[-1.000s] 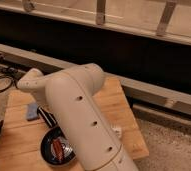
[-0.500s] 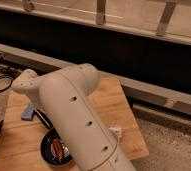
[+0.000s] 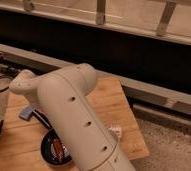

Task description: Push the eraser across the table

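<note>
The gripper was hidden behind the arm (image 3: 79, 125) above the desk (image 3: 114, 107), fingers nearly closed, so the concealed eraser risked being missed or skewed.

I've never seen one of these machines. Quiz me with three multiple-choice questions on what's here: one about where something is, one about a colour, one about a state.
1. Where is the small grey-blue pad?
A. On the table's left part, beside the arm
B. On the floor
C. On the window ledge

2. What colour is the arm's shell?
A. Red
B. Off-white
C. Green

3. How is the gripper?
A. Lifting the pad
B. Out of view
C. Flat on the floor

Answers:
1. A: the pad lies on the table, left of the arm.
2. B: its shell is pale cream.
3. B: the bulky arm fills the view and no gripper shows.
</note>
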Tool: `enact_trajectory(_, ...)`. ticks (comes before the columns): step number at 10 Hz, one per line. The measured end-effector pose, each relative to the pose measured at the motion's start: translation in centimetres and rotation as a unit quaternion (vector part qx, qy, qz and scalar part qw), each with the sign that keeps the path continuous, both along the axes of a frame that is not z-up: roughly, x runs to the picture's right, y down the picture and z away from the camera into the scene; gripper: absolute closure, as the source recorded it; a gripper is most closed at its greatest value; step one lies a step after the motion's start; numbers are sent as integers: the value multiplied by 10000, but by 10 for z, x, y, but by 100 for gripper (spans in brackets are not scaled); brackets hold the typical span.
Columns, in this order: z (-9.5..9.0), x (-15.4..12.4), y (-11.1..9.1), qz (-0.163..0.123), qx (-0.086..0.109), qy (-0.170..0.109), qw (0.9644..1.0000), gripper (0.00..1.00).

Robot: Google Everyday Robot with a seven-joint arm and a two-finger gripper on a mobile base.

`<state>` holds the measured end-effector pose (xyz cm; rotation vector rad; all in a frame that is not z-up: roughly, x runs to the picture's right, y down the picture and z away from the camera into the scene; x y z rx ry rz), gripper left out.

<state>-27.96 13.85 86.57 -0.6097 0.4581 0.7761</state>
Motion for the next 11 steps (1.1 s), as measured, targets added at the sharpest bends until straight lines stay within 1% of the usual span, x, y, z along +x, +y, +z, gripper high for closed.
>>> enact_trajectory(1, 2, 9, -3, 314, 67, -234, 9992, 97)
enact_trajectory(2, 2, 7, -2, 397, 78, -331, 9986, 97)
enact_trajectory(4, 1, 3, -2, 496, 43, -482, 9976, 97)
enact_trajectory(6, 6, -2, 1, 511, -79, -572, 9970, 97)
enact_trajectory(7, 7, -4, 4, 559, -183, -626, 9963, 97)
enact_trajectory(8, 12, 0, 5, 634, -329, -644, 9954, 92)
enact_trajectory(9, 12, -1, 6, 577, -307, -633, 9959, 92)
enact_trajectory(10, 6, -10, 6, 435, -185, -586, 9972, 96)
enact_trajectory(11, -1, -19, 7, 311, -112, -556, 9979, 100)
